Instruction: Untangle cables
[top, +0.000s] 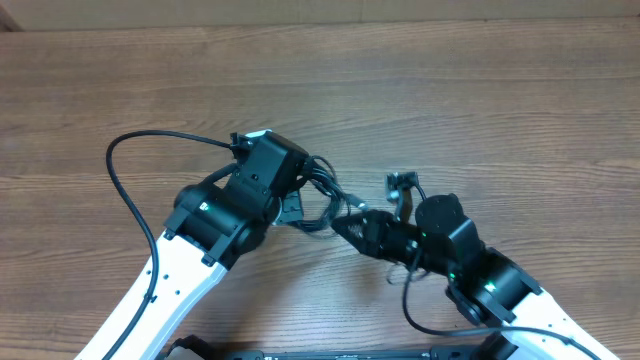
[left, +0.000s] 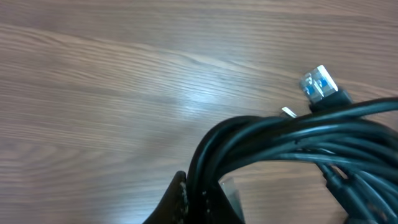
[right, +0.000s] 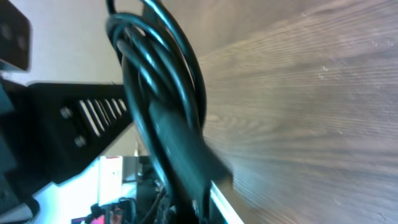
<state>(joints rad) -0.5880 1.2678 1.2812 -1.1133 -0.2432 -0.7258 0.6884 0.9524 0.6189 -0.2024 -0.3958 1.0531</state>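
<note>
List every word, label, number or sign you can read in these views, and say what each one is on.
No text can be read in any view.
The cables show no print.
The plug shows only blue inside its clear tip, no letters.
In the right wrist view, a pale object beyond the table edge is too blurred to tell whether it carries writing.

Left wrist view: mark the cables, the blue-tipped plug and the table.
cables (left: 280, 134), left wrist view, on the middle of the black bundle.
blue-tipped plug (left: 318, 85), left wrist view, on its clear blue end.
table (left: 93, 93), left wrist view, on bare wood.
</note>
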